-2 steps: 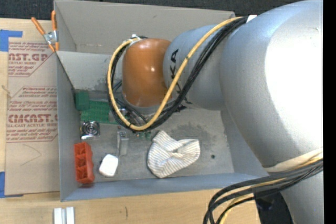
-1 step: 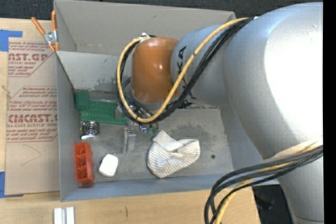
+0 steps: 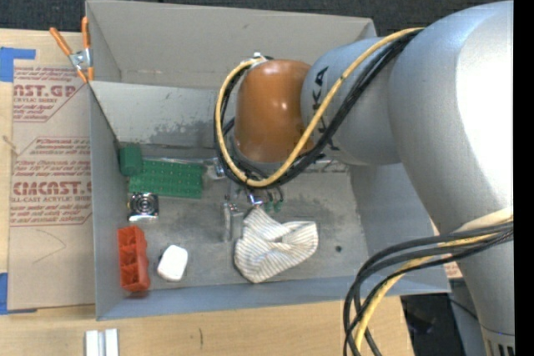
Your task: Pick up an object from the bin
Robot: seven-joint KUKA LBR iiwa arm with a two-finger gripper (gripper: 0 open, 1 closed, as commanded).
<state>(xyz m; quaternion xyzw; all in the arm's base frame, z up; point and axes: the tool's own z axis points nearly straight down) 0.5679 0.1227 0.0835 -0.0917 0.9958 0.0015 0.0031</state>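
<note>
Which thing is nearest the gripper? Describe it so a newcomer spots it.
In the grey bin, look by the bottom wall, near its middle, just below the gripper. A crumpled whitish cloth with fine stripes lies there. It is the only soft, wrinkled thing; the white block and red block to its left are small and solid.

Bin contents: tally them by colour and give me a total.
Green: 2, dark block and studded plate
Silver: 1, small metal part
Red: 1, ridged block
White: 2, small block and crumpled cloth
Total: 6
</note>
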